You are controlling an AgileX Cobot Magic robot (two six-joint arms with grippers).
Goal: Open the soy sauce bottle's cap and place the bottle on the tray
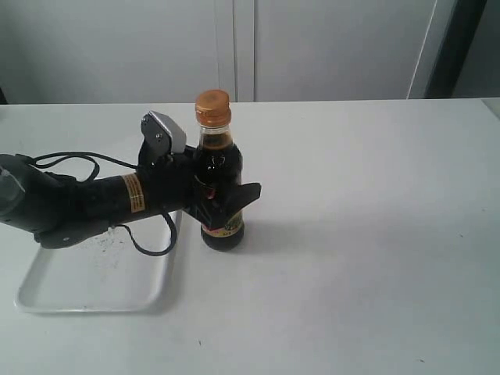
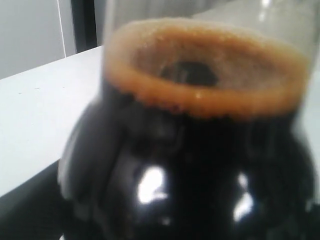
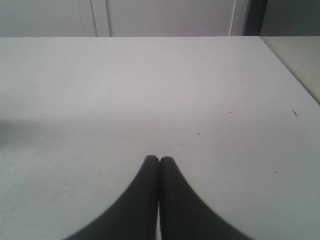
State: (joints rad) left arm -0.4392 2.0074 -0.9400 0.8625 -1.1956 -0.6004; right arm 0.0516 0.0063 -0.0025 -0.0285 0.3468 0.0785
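Note:
The soy sauce bottle (image 1: pixel 221 183) stands upright on the white table, just right of the tray (image 1: pixel 47 299). Its orange-brown cap (image 1: pixel 212 107) is on top with the lid down. My left gripper (image 1: pixel 233 190) reaches in from the left and is closing around the bottle's dark body, one black finger (image 1: pixel 244 195) crossing the label in front. In the left wrist view the bottle (image 2: pixel 190 170) fills the picture, blurred, with an orange foamy ring at the liquid's top; a black finger shows at the lower left. My right gripper (image 3: pixel 159 160) is shut on nothing over bare table and does not appear in the exterior view.
The left arm (image 1: pixel 86 203) and its cable (image 1: pixel 148 246) lie over the tray's far part. The white table (image 1: pixel 367 234) stretches right of the bottle. A pale wall with panel seams (image 1: pixel 234 47) stands behind the table's far edge.

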